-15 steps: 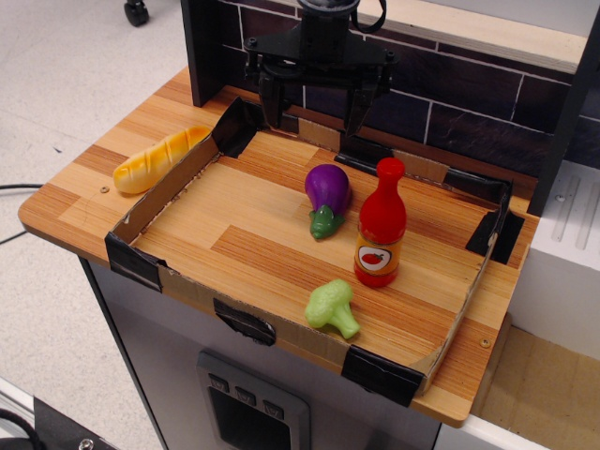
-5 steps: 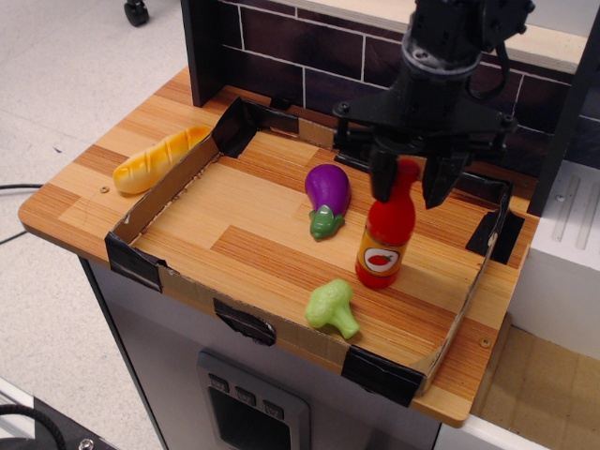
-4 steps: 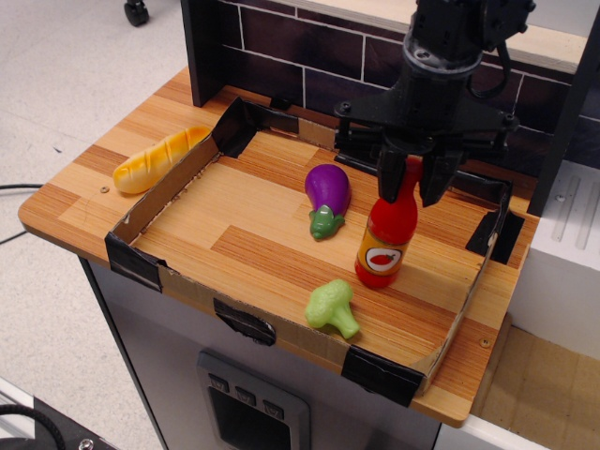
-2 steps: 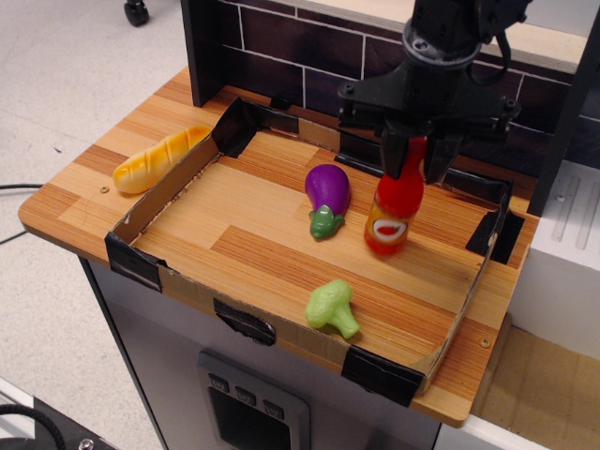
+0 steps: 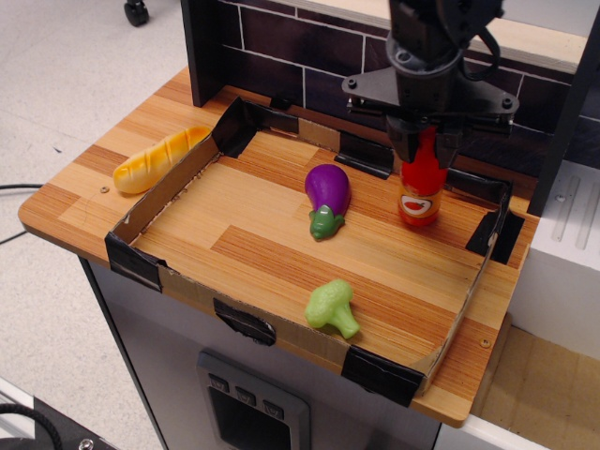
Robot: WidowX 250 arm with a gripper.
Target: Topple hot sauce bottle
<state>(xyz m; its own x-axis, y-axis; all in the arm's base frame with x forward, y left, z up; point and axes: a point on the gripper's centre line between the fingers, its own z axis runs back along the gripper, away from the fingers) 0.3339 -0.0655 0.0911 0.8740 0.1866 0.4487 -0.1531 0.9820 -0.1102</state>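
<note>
The red hot sauce bottle (image 5: 421, 192) with its orange-yellow label hangs upright near the tray's back right corner, its base seemingly just above the wooden floor. My black gripper (image 5: 427, 141) is shut on its neck and cap from above, hiding the cap. The purple eggplant (image 5: 326, 195) lies to the bottle's left, well apart from it.
A cardboard tray (image 5: 159, 192) with black-taped corners encloses the work area. A green broccoli (image 5: 332, 307) lies near the tray's front wall. A yellow bread loaf (image 5: 159, 157) lies outside the tray at left. A dark brick wall (image 5: 319, 56) stands behind.
My gripper came over the bottle, closed on its neck, lifted it and carried it back and to the right, toward the tray's rear corner.
</note>
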